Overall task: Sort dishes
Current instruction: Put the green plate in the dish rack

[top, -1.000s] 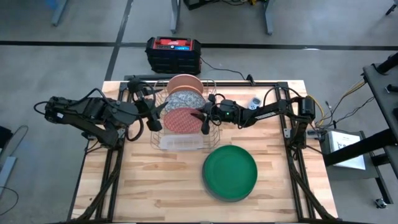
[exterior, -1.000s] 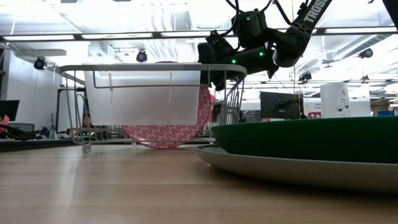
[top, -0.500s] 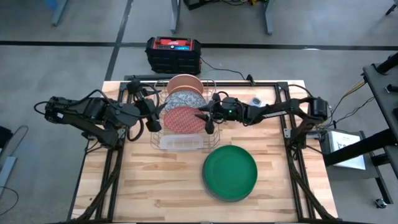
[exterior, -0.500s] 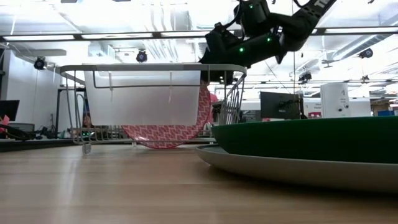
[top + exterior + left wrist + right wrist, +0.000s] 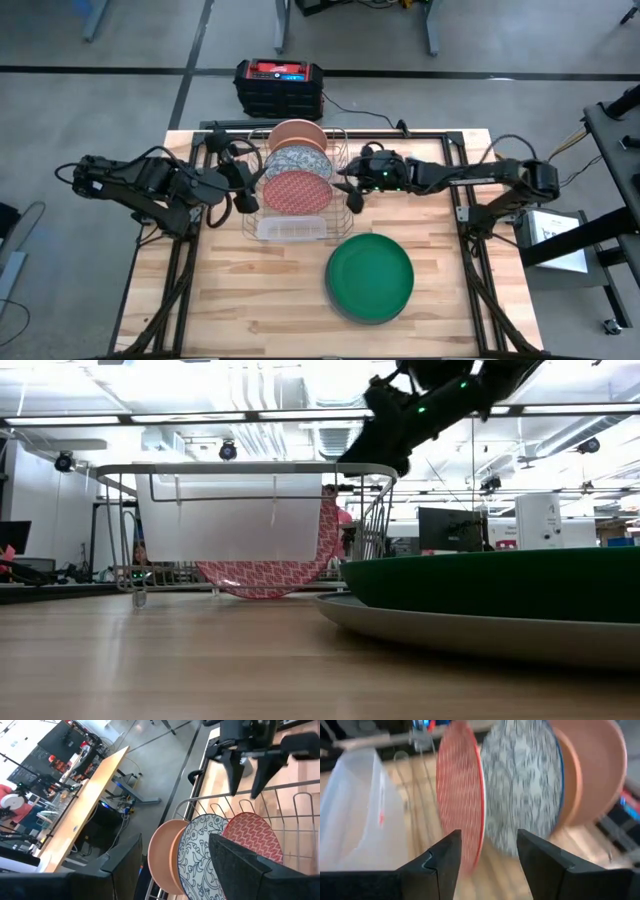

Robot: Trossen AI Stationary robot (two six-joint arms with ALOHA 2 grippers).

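Four plates stand on edge in the silver wire rack [image 5: 330, 210] at the table's far middle: two salmon-pink [image 5: 296, 133], white with dark pattern [image 5: 297, 159], red [image 5: 296, 191]. They also show in the right wrist view: red [image 5: 460, 795], patterned [image 5: 520, 785], two salmon-pink [image 5: 590, 770]. The dark green plate [image 5: 371, 276] lies on a grey plate [image 5: 450, 632] at the near right. My right gripper [image 5: 350, 190] is open and empty just right of the rack, above its rim [image 5: 365, 460]. My left gripper [image 5: 240, 186] is open and empty just left of the rack.
A clear tray [image 5: 290, 228] hangs on the rack's near side. A black and red box [image 5: 279, 85] sits on the floor beyond the far edge. Bare wood lies at the near left [image 5: 240, 290].
My right gripper has drawn back from the red plate toward the table's right edge and risen, coming clear of the rack. The plates stay where they were in the rack.
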